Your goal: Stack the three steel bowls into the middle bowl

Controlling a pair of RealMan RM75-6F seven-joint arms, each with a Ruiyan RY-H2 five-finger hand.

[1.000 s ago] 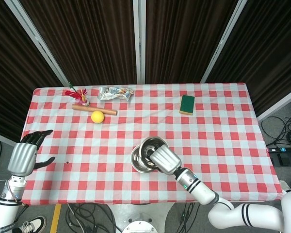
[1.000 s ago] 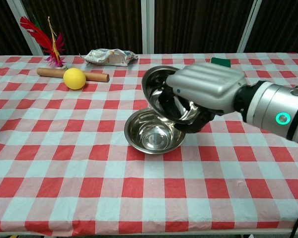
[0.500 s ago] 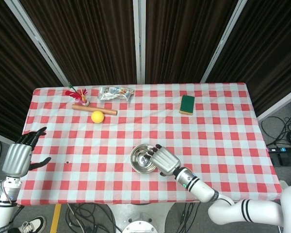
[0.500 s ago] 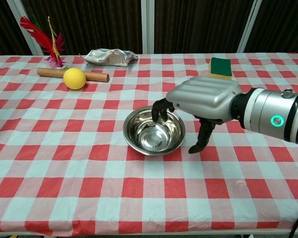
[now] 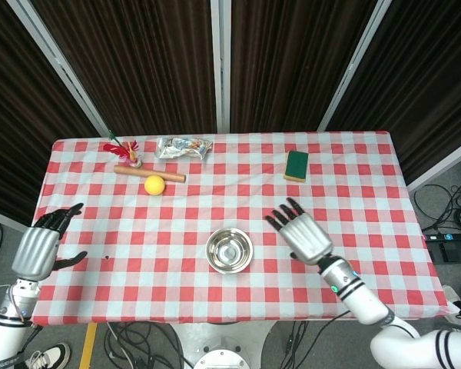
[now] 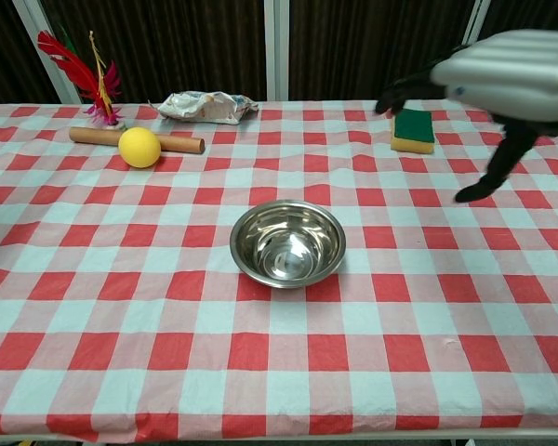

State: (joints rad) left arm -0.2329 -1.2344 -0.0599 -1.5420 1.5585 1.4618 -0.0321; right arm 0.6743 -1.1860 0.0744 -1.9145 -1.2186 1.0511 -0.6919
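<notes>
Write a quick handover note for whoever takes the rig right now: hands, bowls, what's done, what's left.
Left hand: open, empty, at the table's left edge.
Right hand: open, empty, raised to the right of the bowls.
Steel bowls: one stack at the table's middle front, nested; no loose bowl elsewhere in view. How many sit in the stack cannot be told.
Done: stacking looks finished.
Left: confirm the count, then park both arms.

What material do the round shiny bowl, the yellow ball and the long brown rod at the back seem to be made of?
The round shiny bowl looks like polished steel: its inside mirrors light and the red checks. The yellow ball has a matte, even surface, perhaps foam or rubber; the pictures do not settle it. The long brown rod looks like unpainted wood, tan and dull, though cardboard is possible.
</notes>
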